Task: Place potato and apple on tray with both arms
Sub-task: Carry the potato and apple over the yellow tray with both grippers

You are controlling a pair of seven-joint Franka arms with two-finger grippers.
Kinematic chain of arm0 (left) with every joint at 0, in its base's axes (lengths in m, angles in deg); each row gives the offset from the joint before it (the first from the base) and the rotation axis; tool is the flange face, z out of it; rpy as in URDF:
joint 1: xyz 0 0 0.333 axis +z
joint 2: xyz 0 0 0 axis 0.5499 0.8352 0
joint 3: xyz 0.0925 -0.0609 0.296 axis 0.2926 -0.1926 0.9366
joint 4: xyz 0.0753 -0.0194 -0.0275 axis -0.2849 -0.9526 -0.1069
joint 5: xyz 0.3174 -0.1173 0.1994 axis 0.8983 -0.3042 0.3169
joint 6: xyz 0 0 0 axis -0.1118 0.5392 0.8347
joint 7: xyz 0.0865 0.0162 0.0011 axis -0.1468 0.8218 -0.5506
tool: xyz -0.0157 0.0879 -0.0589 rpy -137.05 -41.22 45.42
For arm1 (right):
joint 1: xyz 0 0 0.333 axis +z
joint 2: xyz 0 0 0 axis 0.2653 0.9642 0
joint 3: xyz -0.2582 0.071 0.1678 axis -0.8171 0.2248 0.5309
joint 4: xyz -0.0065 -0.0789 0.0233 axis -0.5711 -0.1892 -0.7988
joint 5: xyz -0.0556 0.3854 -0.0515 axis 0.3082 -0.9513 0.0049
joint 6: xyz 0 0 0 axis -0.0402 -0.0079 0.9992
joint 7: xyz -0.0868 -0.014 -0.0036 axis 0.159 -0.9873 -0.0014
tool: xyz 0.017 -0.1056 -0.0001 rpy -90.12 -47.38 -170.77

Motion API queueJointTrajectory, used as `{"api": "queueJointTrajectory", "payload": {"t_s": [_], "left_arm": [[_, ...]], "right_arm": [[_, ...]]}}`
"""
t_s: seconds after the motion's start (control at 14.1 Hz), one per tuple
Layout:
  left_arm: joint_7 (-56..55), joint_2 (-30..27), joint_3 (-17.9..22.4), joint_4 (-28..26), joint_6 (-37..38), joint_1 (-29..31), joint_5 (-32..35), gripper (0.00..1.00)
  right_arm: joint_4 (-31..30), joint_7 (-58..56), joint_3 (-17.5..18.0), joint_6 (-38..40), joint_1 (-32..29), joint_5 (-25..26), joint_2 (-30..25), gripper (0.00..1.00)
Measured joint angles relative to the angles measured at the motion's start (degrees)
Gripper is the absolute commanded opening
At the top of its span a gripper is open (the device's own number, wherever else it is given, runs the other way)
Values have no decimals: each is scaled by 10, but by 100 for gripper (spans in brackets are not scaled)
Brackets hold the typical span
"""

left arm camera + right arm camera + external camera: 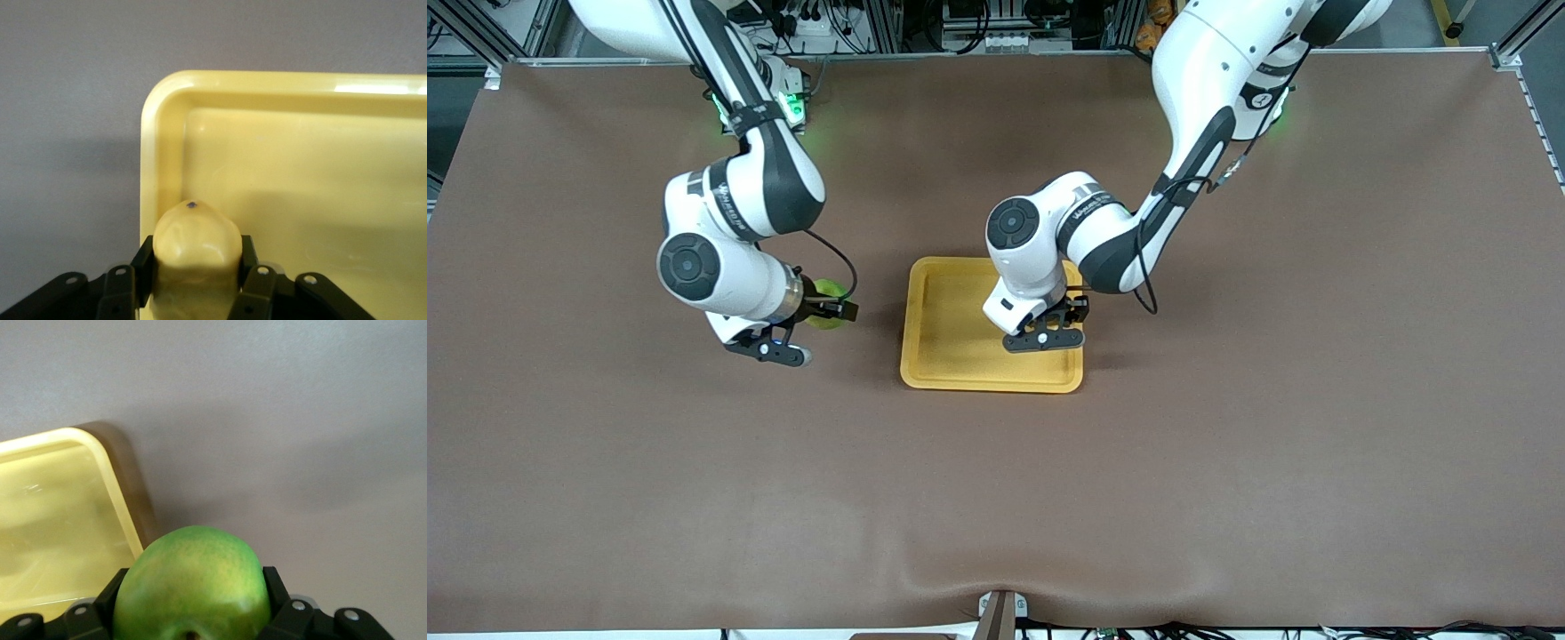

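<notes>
**Both fruits gripped, potato poised over the tray, apple yet to cross**

The left gripper (1047,331) hangs over the tray (943,356), above its end toward the left arm's side, and its fingers are clamped on the potato (195,250). In the left wrist view the pale lump sits between the black pads with its tip pointing at a rounded tray corner, so the drop point lies close to the rim. The tray itself lies near the middle of the desk, well away from all four edges and corners.

The right gripper (809,316) is over the bare brown mat beside the tray, toward the right arm's end of the desk, with its fingers closed around the apple (192,583). The right wrist view shows the green fruit filling the jaws, and the tray's nearest corner just ahead of it.

To do this step well, I judge the left arm should shift the potato slightly inward from the rim before lowering, since an oblong lump set on the raised lip would likely roll off. It should descend until the potato almost touches the floor of the tray, then open gently. The right arm needs to carry the apple over the rim and aim for the free half of the tray, keeping clear of the left wrist, because a round fruit released from height will probably roll
</notes>
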Motion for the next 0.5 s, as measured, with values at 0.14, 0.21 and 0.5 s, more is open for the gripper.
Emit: {"api": "queueJointTrajectory", "payload": {"t_s": [0.14,0.21,0.5], "left_arm": [[0,6,1,2,0,0,8,0],[0,9,1,2,0,0,15,0],[0,20,1,2,1,0,23,100]], "right_arm": [[-1,23,1,-18,19,-20,6,0],[-1,32,1,-26,29,-25,11,0],[-1,80,2,-66,64,-33,36,0]]}}
